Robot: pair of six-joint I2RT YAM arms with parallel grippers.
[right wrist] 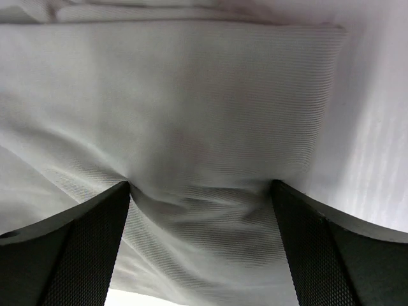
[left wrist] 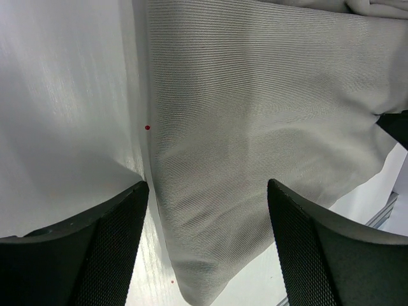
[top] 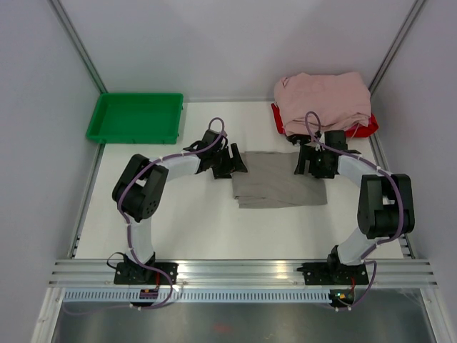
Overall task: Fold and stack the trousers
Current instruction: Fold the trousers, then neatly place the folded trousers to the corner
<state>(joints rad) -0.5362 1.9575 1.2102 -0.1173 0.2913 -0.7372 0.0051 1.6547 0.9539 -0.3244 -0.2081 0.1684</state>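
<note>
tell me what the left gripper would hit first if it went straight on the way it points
Most likely the trousers: the open left gripper points down astride their folded edge, with table beside. Depth is unclear.

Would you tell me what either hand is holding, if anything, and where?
Nothing held: left hand and right hand hang open over opposite ends of the folded trousers.

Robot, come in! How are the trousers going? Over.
Left gripper and right gripper fingers open, at opposite ends of folded grey-beige fabric trousers. Nothing gripped. Pink garment pile behind, out of the way.
</note>
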